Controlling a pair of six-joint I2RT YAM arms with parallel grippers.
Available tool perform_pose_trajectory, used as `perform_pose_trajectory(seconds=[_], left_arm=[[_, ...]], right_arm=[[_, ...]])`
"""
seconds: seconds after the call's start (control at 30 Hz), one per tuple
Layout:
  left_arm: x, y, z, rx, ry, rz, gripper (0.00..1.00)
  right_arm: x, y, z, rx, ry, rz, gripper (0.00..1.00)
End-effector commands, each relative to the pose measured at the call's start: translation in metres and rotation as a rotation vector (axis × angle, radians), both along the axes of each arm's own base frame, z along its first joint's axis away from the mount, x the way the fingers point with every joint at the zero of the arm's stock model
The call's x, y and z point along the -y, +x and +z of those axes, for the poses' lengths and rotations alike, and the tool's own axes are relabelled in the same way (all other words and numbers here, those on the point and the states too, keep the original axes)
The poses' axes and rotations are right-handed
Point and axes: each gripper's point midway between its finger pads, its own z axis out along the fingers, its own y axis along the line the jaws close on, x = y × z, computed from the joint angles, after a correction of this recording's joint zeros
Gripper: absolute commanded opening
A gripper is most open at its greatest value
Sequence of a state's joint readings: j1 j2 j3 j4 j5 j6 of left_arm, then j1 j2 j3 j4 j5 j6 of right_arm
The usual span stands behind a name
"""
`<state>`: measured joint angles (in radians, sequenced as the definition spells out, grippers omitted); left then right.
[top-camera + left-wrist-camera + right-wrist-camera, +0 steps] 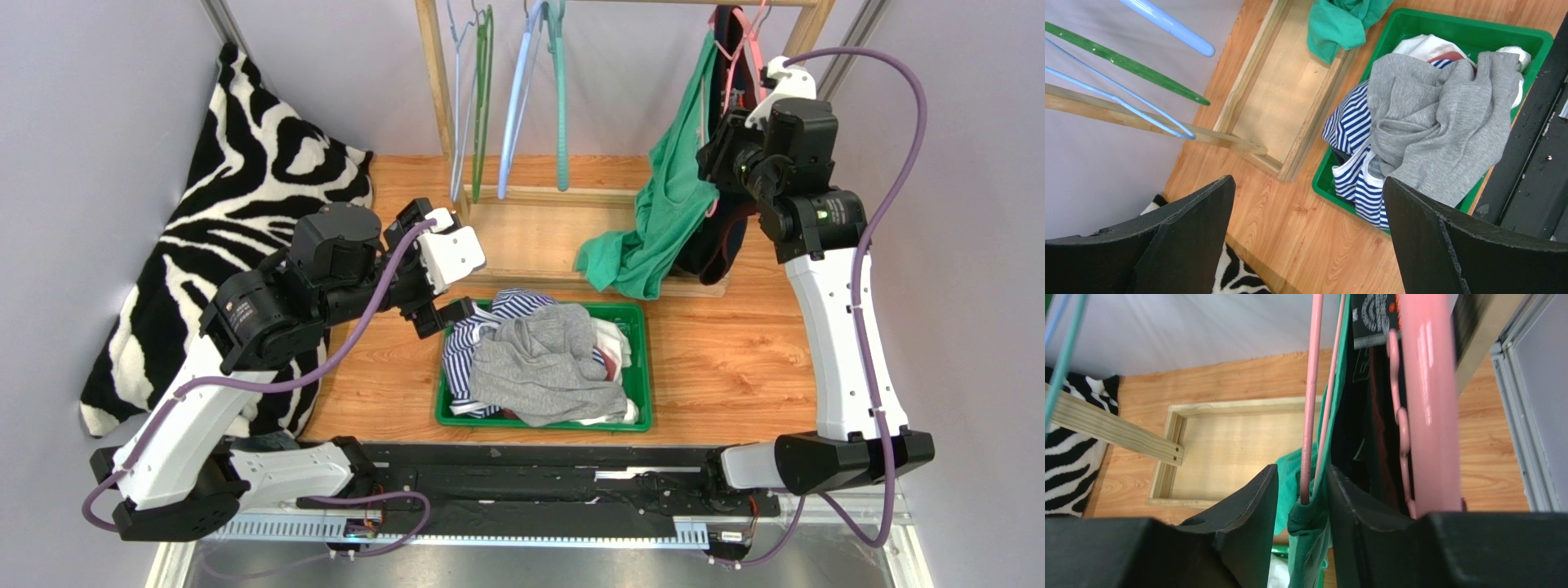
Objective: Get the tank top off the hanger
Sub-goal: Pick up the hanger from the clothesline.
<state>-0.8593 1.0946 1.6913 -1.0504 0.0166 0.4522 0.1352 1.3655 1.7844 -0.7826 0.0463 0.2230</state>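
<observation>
**Green tank top at the hanger: fault risks**

**Location.** The green tank top [664,208] hangs from the thin pink hanger [1311,386] at the far right end of the wooden clothes rack [432,74]. Its lower folds drape down to the rack's base. A black printed garment [1364,416] hangs against it on the right.

**Gripper state.** The right gripper [1303,470] stands at the hanger with its jaws drawn narrow around a fold of the green fabric. The pink rod runs down into that same fold, between the jaws. One side touches the cloth and the other shows a thin gap, so it cannot be told whether the cloth is actually pinched. The left gripper [1308,184] is spread wide and holds nothing. It hovers near the left side of the green plastic tray [620,310] of laundry, well apart from the rack.

**Probable faults.**

1. Rod clamped with cloth. A pull would likely carry the hanger along, unhook it from the rail or rock the rack. Nothing steadies the hanger.
2. Strap caught on the hanger's shoulder. A straight pull toward the near side may only stretch the fabric; the strap probably needs lifting clear first.
3. Weak pinch. Thin cloth may slide out and the garment would remain hung.
4. Neighbour dragged. The black garment, touching the green one, may come away with it.
</observation>
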Motion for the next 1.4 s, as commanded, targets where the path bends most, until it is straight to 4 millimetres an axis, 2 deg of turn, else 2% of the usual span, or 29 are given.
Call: perform_pose_trajectory(seconds=[0.0,0.13,0.17,0.23,0.43,0.47,0.53,0.57,0.67,0.8,0.87,0.9,0.97,1.03,1.07,1.1,1.13,1.2,1.27,1.3,1.37], left_arm=[[0.000,0.002,0.008,0.017,-0.034,0.009,0.99],[0.001,0.002,0.008,0.017,-0.033,0.010,0.99],[0.001,0.002,0.007,0.015,-0.031,0.009,0.99],[0.000,0.002,0.007,0.017,-0.032,0.012,0.99],[0.000,0.004,0.005,0.017,-0.024,0.016,0.99],[0.000,0.004,0.005,0.017,-0.022,0.019,0.99],[-0.001,0.004,0.006,0.019,-0.021,0.020,0.99],[-0.001,0.004,0.006,0.021,-0.022,0.019,0.99],[-0.002,0.004,0.005,0.022,-0.019,0.019,0.99],[-0.002,0.004,0.004,0.023,-0.015,0.018,0.99],[-0.002,0.004,0.005,0.025,-0.014,0.019,0.99],[-0.002,0.003,0.005,0.024,-0.016,0.016,0.99],[-0.002,0.004,0.008,0.027,-0.019,0.018,0.99],[-0.002,0.004,0.009,0.027,-0.021,0.018,0.99],[-0.002,0.004,0.009,0.028,-0.022,0.020,0.99],[-0.002,0.003,0.009,0.028,-0.024,0.017,0.99],[-0.002,0.004,0.008,0.025,-0.020,0.018,0.99],[-0.002,0.004,0.007,0.024,-0.017,0.018,0.99],[-0.002,0.004,0.004,0.021,-0.016,0.021,0.99],[-0.002,0.004,0.004,0.019,-0.016,0.021,0.99],[-0.002,0.004,0.003,0.017,-0.015,0.022,0.99]], right_arm=[[-0.012,0.007,-0.010,-0.006,0.013,0.028,0.33],[-0.022,0.012,-0.009,-0.003,-0.024,0.038,0.18],[-0.029,0.012,-0.001,0.018,-0.028,0.055,0.10],[-0.037,0.016,0.009,0.050,-0.047,0.078,0.00],[-0.085,0.024,0.060,0.195,-0.078,0.194,0.00],[-0.085,0.024,0.080,0.238,-0.069,0.190,0.00],[-0.088,0.031,0.086,0.248,-0.067,0.187,0.00],[-0.085,0.029,0.102,0.286,-0.058,0.174,0.00],[-0.082,0.028,0.121,0.334,-0.053,0.159,0.00],[-0.077,0.014,0.150,0.423,-0.036,0.156,0.00],[-0.074,-0.001,0.168,0.476,-0.017,0.163,0.00],[-0.075,-0.002,0.167,0.478,-0.012,0.172,0.00],[-0.072,-0.021,0.183,0.530,0.011,0.183,0.00],[-0.069,-0.028,0.183,0.536,0.014,0.185,0.00],[-0.066,-0.043,0.194,0.576,0.022,0.195,0.00],[-0.066,-0.050,0.196,0.590,0.024,0.205,0.00],[-0.068,-0.051,0.188,0.578,0.023,0.217,0.00],[-0.065,-0.076,0.204,0.649,0.034,0.249,0.00],[-0.071,-0.089,0.204,0.666,0.034,0.305,0.00],[-0.067,-0.099,0.208,0.685,0.035,0.307,0.00],[-0.064,-0.103,0.208,0.690,0.028,0.303,0.00]])
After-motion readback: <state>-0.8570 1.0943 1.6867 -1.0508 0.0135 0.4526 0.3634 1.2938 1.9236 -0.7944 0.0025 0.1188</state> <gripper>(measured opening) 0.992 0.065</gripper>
